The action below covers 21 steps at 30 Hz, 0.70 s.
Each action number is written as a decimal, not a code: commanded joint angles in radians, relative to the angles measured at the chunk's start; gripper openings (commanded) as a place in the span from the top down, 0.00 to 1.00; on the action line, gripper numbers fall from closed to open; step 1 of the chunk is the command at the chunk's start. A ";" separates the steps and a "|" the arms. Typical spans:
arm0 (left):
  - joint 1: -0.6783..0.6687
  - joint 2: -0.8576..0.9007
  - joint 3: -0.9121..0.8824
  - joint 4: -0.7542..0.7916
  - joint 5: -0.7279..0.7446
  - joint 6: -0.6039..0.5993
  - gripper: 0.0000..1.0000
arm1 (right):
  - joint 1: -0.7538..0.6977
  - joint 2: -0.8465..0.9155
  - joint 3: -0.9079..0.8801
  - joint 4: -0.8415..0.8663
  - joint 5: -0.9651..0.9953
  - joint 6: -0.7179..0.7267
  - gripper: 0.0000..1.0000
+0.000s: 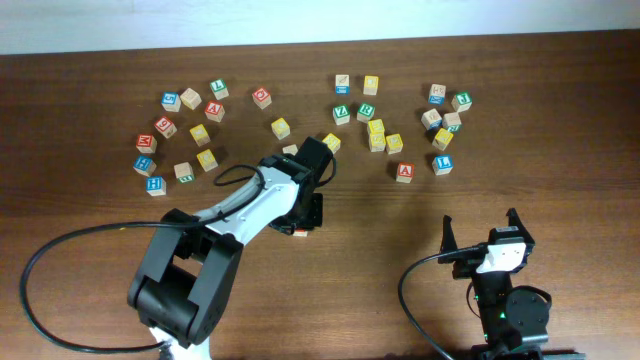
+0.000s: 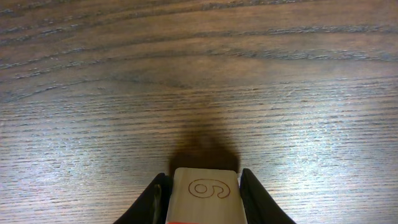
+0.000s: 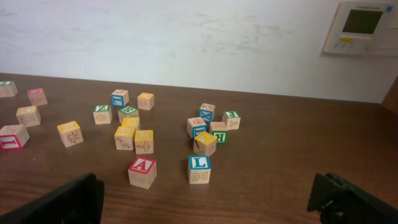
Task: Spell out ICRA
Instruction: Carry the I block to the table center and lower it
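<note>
My left gripper (image 1: 304, 218) is shut on a wooden block (image 2: 205, 190) with a red edge and an outlined figure like a 6 on its side face. It holds the block at or just above the wood in the middle of the table, and the block shows under the fingers in the overhead view (image 1: 299, 231). My right gripper (image 1: 482, 232) is open and empty near the front right, and its fingers frame the right wrist view (image 3: 205, 202). A red A block (image 1: 404, 172) stands ahead of it, also in the right wrist view (image 3: 142, 171).
Letter blocks lie scattered along the back of the table in a left cluster (image 1: 190, 98), a middle cluster (image 1: 376, 135) and a right cluster (image 1: 443, 120). A blue L block (image 3: 199, 168) stands beside the red A. A black cable (image 1: 60, 250) loops at the front left.
</note>
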<state>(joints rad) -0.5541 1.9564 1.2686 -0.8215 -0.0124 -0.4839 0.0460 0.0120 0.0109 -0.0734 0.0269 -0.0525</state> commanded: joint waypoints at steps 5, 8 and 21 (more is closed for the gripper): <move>0.014 0.011 -0.010 0.002 -0.011 -0.002 0.74 | -0.008 -0.006 -0.005 -0.006 0.011 0.000 0.02; 0.014 0.011 -0.010 0.003 -0.014 -0.002 0.76 | -0.008 -0.006 -0.005 -0.006 0.011 0.000 0.02; 0.016 0.011 -0.010 0.011 -0.011 -0.002 0.63 | -0.008 -0.006 -0.005 -0.006 0.011 0.000 0.02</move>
<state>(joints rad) -0.5465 1.9564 1.2686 -0.8135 -0.0154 -0.4873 0.0460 0.0120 0.0109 -0.0734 0.0269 -0.0521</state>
